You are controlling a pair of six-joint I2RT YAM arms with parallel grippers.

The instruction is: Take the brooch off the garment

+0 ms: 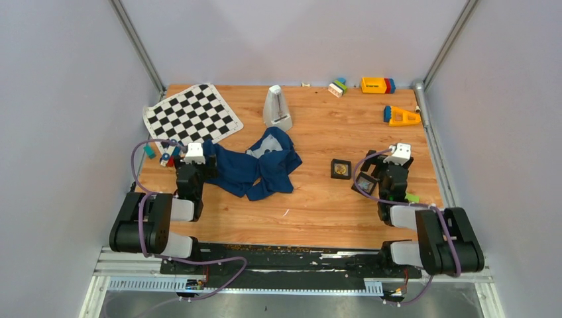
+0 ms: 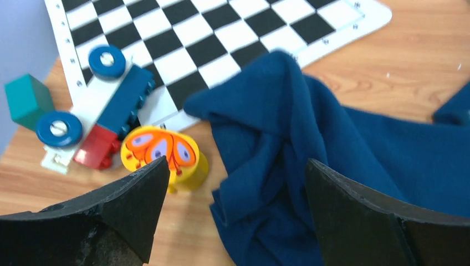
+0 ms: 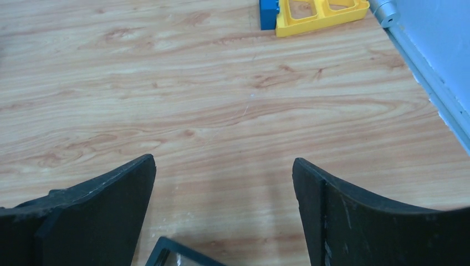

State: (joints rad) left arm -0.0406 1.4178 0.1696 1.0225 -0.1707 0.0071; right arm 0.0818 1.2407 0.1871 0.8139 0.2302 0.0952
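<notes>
Navy soft cloth, the garment [image 1: 255, 171], heaped in folds left of centre on the wooden table [image 1: 318, 215], close by the chequered cloth [image 1: 192, 114]. Light and limp, sure to drag and bunch if tugged. No brooch made out in any view; possibly buried in a fold, small and hard, best pinched at its rim with cloth pinned alongside. Left gripper [image 2: 235, 165] spread wide, empty, over the garment's near edge, butterfly toy [image 2: 163, 152] just beside. Right gripper [image 3: 221, 163] likewise spread, empty, above bare wood near a black frame [image 1: 341, 169]. Open board between garment and frame.
</notes>
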